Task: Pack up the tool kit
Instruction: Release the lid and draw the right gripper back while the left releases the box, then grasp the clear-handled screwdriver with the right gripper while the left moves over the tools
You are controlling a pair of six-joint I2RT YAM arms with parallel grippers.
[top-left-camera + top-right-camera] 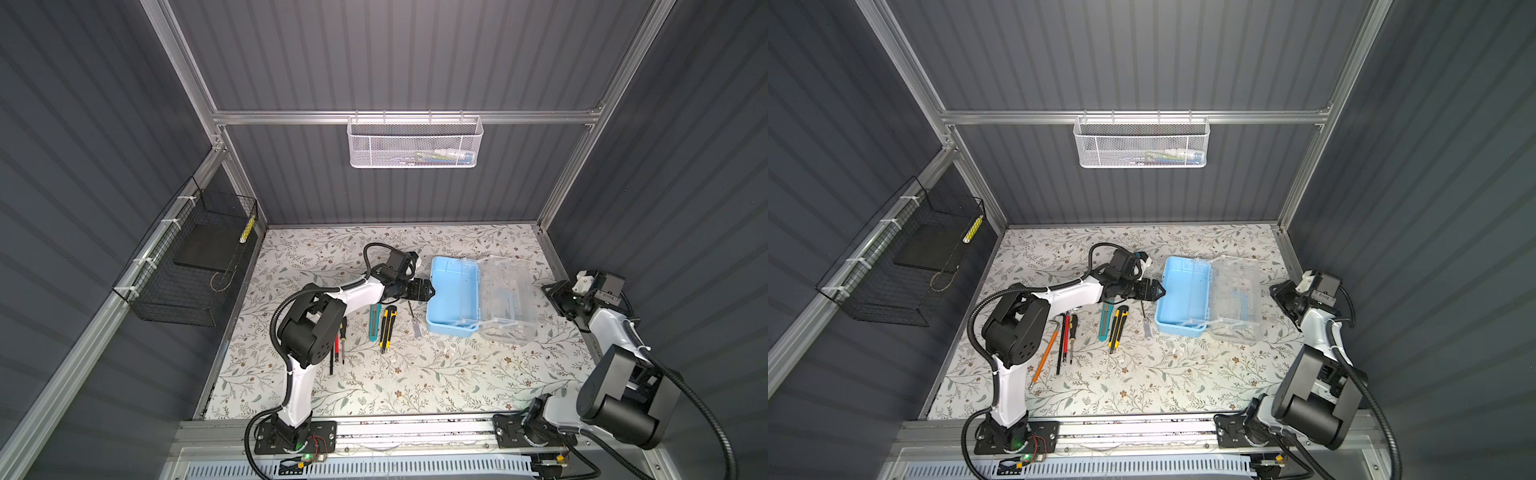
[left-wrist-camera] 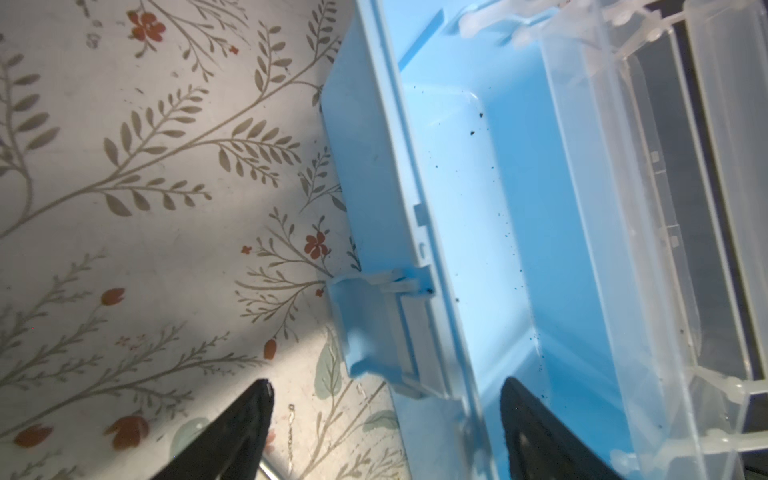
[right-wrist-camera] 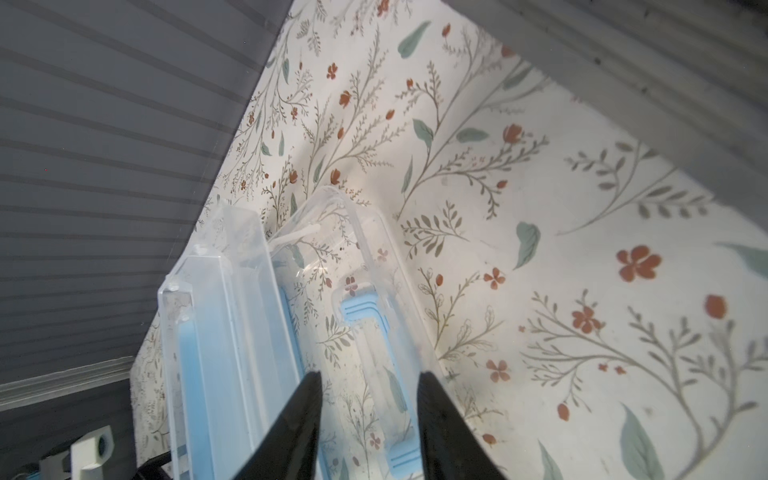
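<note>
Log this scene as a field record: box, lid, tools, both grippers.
box: light-blue box on the floral mat, open, no tools inside
lid: clear lid folded back, on the side away from the tools
tools: teal utility knife, yellow-black utility knife and screwdrivers lie on the mat beside the box
left gripper: left gripper open, straddling the box's wall
right gripper: right gripper open, near the lid, holding nothing

Box (image 1: pixel 453 286) lies open from above; its flipped lid (image 1: pixel 505 297) walls off the right
</note>
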